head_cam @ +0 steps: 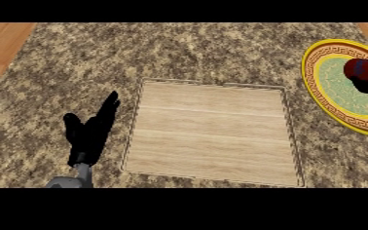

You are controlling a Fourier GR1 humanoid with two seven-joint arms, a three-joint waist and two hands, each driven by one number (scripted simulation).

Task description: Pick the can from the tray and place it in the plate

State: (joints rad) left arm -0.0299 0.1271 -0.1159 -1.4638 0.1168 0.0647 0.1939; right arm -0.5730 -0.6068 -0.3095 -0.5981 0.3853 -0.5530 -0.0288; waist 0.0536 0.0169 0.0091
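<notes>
The left hand [90,134] rested open and empty beside the tray's [215,136] left rim. The right hand [363,86] showed only as a black sliver at the tabletop's [86,58] right edge, its grip untellable. The dark red can [355,69] was over the plate's [313,78] middle, half cut off, so its long axis was unreadable. It would best be set down upright there before release.

A speckled brown-and-grey stone counter [215,53] fills nearly the whole view, its mottled top running out to every side. At ten o'clock a strip of orange-brown wood [10,41] lies along the counter's slanting edge. A much smaller wood sliver [363,27] shows at two o'clock.
</notes>
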